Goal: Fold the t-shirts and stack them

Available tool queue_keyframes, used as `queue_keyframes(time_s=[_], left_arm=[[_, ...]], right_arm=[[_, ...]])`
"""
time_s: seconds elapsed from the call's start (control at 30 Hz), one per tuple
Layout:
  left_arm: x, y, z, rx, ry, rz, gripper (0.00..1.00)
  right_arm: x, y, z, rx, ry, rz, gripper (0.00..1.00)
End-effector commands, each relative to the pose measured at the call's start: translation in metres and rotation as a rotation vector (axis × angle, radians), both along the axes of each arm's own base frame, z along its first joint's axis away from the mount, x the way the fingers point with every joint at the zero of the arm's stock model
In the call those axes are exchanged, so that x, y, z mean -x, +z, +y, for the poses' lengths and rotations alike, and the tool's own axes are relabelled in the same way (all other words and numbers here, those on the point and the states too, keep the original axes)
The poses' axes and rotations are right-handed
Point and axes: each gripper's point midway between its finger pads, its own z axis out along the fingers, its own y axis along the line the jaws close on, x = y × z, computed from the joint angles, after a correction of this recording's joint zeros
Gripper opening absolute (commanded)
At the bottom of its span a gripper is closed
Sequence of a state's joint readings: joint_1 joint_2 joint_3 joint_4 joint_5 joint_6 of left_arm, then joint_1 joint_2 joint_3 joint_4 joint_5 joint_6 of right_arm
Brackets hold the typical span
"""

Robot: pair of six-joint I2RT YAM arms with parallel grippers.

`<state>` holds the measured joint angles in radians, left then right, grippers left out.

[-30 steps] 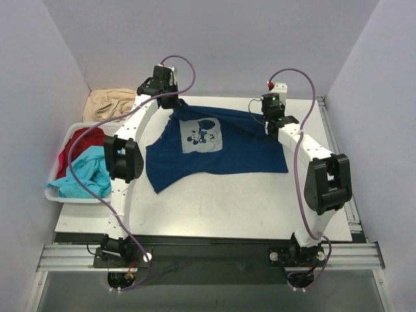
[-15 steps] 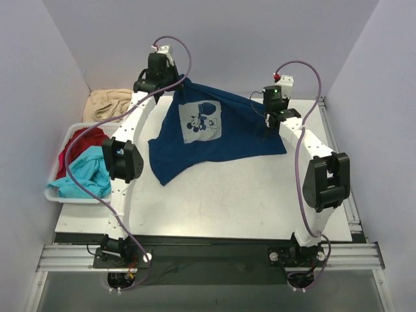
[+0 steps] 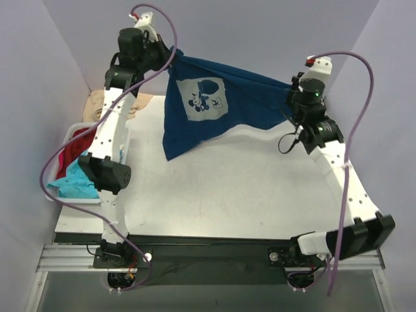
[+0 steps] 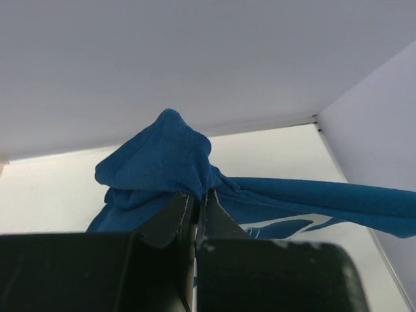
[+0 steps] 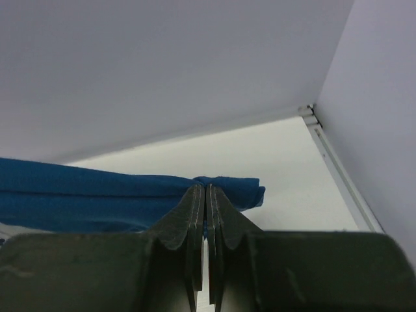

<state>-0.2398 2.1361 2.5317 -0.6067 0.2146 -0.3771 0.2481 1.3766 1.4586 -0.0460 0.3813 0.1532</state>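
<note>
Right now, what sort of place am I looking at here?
Probably a robotics lab's test cell: a white table boxed in by plain walls, a left arm and right arm bolted at its edge stretching a navy t-shirt between them, and a basket of more shirts.

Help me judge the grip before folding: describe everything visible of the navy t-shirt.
The navy t-shirt is soft, matte cloth with a pale blue square cartoon print facing the overhead camera. It hangs stretched above the table: the left gripper is shut on a bunched peak of fabric, the right gripper on a rolled edge. The top edge runs taut; the body sags to a point nearer the left arm. Whether that point touches the table cannot be told.
</note>
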Motion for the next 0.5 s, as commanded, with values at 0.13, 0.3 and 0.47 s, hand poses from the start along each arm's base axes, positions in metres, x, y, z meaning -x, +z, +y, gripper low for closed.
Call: queue_keyframes(time_s=[0.13, 0.3, 0.47], left_arm=[[0.088, 0.166, 0.099, -0.057, 0.222, -0.351, 0.00], [0.135, 0.207, 0.112, -0.070, 0.255, -0.435, 0.00], [0.181, 0.244, 0.115, -0.061, 0.239, -0.528, 0.00]], right_arm=[[0.074, 0.059, -0.018, 0.176, -0.008, -0.101, 0.00], [0.113, 0.083, -0.003, 0.192, 0.072, -0.197, 0.00], [0.148, 0.102, -0.004, 0.144, 0.105, -0.303, 0.00]])
